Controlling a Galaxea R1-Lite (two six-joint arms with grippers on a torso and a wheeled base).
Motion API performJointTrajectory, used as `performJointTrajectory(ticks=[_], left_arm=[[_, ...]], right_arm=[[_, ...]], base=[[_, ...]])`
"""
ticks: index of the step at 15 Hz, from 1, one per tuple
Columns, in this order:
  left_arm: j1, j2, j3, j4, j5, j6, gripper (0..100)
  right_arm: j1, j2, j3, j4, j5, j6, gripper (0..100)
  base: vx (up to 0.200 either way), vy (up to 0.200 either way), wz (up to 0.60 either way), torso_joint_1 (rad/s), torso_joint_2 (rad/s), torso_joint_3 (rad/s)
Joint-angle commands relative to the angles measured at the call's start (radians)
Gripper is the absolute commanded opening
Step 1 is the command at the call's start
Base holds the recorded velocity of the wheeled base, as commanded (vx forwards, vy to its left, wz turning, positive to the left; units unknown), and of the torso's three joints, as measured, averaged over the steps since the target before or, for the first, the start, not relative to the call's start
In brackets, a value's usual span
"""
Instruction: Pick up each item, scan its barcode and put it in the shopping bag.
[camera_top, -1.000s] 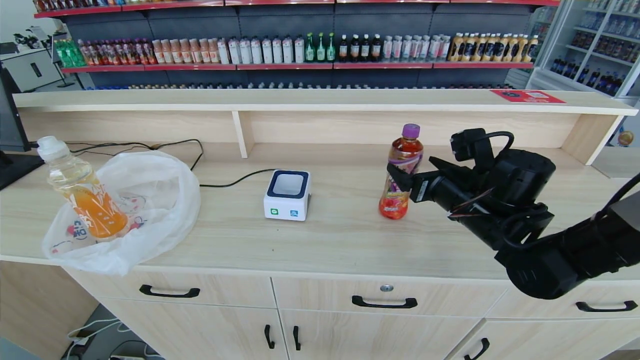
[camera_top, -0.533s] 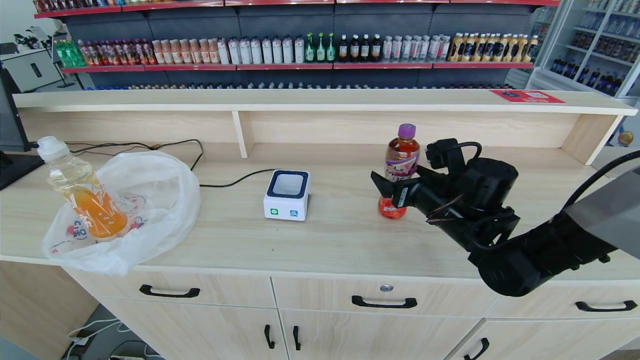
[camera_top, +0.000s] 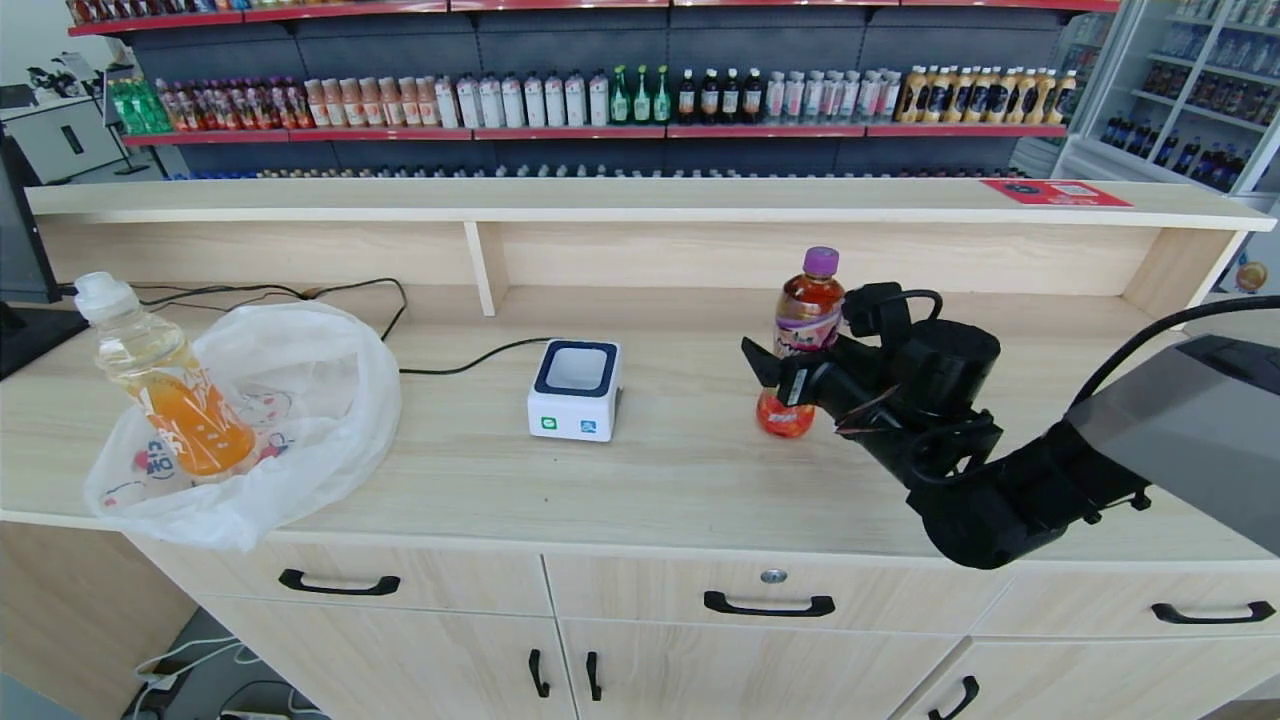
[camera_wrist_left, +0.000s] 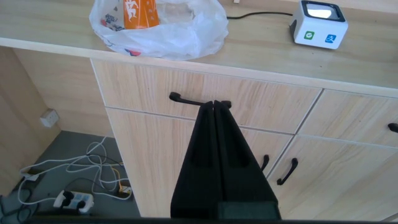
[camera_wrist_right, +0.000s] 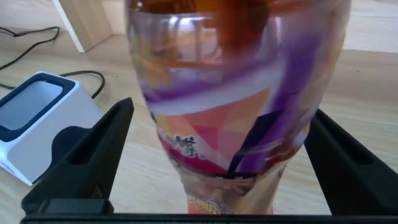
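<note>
Closer now, the right claw (camera_top: 788, 372) is drawn in around the bottle (camera_top: 806, 305), jaws held wide either side. The bottle is stood on the counter (camera_top: 680, 470), right of the scanner (camera_top: 573, 390); stocked shelves (camera_top: 600, 130) are seen behind.

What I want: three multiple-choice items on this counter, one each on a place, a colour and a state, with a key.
1. Where is the clear plastic bottle of orange drink? A on the floor; B in the white plastic shopping bag; C on a chair.
2. What colour is the cap of the red-labelled plastic drink bottle? A green; B white; C purple.
3. How is the right claw? A open, a finger either side of the red-labelled bottle; B shut on nothing; C shut on a can.
1 B: it stands inside the bag. 2 C: the head view shows purple. 3 A: gaps show between fingers and bottle.
</note>
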Motion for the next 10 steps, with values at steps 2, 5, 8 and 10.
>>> performJointTrajectory(ticks=[2,5,8,10], left_arm=[[0.000,0.000,0.000,0.000,0.000,0.000,0],[0.000,0.000,0.000,0.000,0.000,0.000,0],[0.000,0.000,0.000,0.000,0.000,0.000,0],[0.000,0.000,0.000,0.000,0.000,0.000,0]], right_arm=[[-0.017,0.024,-0.013,-0.005,0.002,0.000,100],[-0.014,0.042,-0.013,-0.028,0.001,0.003,0],[-0.011,0.049,0.003,-0.068,-0.001,0.009,0],[-0.008,0.053,0.021,-0.115,0.001,0.007,0]], base=[[0.000,0.000,0.00,0.000,0.00,0.000],[0.000,0.000,0.00,0.000,0.00,0.000],[0.000,0.000,0.00,0.000,0.00,0.000],[0.000,0.000,0.00,0.000,0.00,0.000]])
